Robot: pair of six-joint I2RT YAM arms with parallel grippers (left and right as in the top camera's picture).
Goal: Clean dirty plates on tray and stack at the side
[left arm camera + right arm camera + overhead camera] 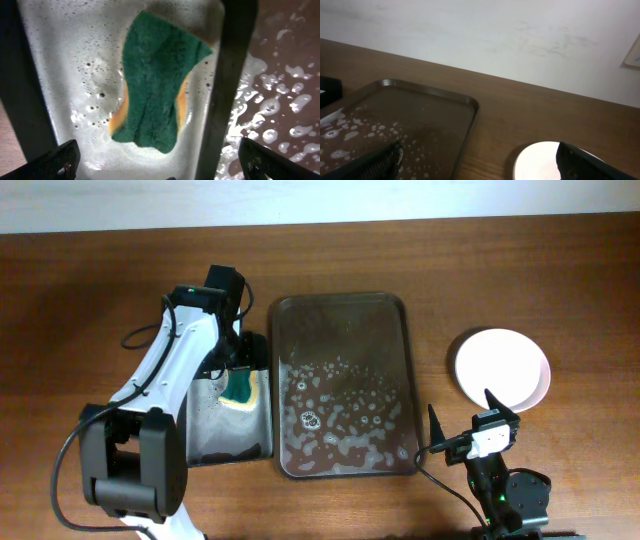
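Tray [340, 298] is sudsy with no plates on it, plates [502, 367] sit stacked right of it, so cleaning looks done: left gripper [238, 368] hangs wide open over sponge [241, 390] just left of tray, right gripper [462, 410] wide, empty, off tray's near-right corner.

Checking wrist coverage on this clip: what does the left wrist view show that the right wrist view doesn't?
Only the left wrist view: the sponge, green side up, lying in the foamy small tray, with the open left gripper over it. Only the right wrist view: a pale plate on the table to the right of the brown tray, the wall behind, and the open right gripper. Both: the brown tray's sudsy surface.
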